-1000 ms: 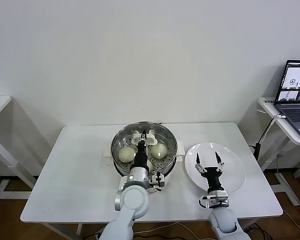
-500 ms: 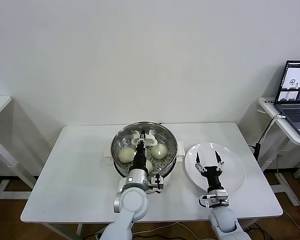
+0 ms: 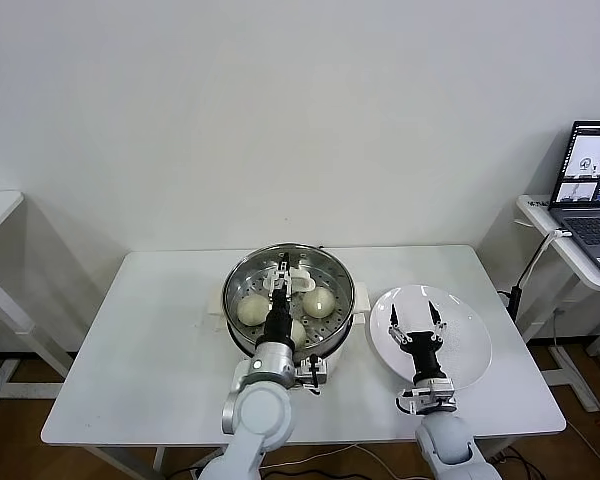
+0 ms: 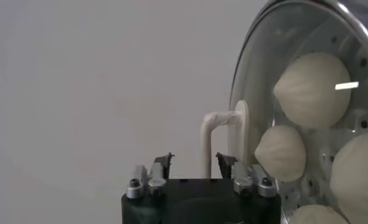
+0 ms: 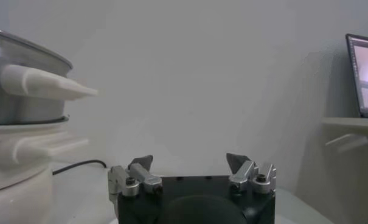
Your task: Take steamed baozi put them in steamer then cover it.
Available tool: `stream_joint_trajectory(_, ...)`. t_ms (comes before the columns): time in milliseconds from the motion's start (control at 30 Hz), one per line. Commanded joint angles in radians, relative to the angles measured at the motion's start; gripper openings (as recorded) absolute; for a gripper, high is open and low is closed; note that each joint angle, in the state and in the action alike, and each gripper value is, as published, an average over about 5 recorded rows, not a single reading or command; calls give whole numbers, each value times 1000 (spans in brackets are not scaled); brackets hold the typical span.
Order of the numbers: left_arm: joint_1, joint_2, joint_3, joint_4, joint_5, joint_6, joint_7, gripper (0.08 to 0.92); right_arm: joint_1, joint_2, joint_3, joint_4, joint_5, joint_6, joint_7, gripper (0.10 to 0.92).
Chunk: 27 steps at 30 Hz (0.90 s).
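Over the steamer (image 3: pixel 242 278), cover (image 4: pixel 250 79) on, baozi (image 4: pixel 310 89) inside; left jaws (image 4: pixel 194 162) apart around the handle (image 4: pixel 219 122); right jaws (image 3: pixel 414 315) apart over the plate (image 3: pixel 470 350).

Steamed baozi (image 4: pixel 311 88): four, all seen through the glass in the left wrist view; three show in the head view.
Steamer (image 3: pixel 242 275): one.
Cover (image 3: pixel 332 277): one, with one white handle (image 4: pixel 215 139).
White plate (image 3: pixel 467 348): one.
Claws: two, the left claw (image 3: pixel 283 264) and the right claw (image 3: pixel 414 313).
White desk (image 3: pixel 150 340): one.
Laptop (image 3: pixel 590 196): one.
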Motion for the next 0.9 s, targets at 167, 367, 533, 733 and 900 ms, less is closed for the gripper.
stream_joint_trajectory(167,99,163,4,-290,-127,5,37,809,-4,-12,-3,43,34,-45,19,823)
stream_joint_trajectory(367,227,292,-234,-457,-459,-15,-51,822,-51,-46,-9,149,163,-190,50,823)
stream_joint_trajectory(533,263,325,-504,-368,-1030,-170,-254,823,-95,-67,13,213,267,-224,26,823)
stream_joint_trajectory(733,247,331,-607,-81,-1712,-503,-246,823,-134,-80,34,246,311,-216,15,823)
stream_joint_trajectory(900,234,313,-613,82,-1834,-674,-177,823,-167,-88,52,263,321,-215,4,823)
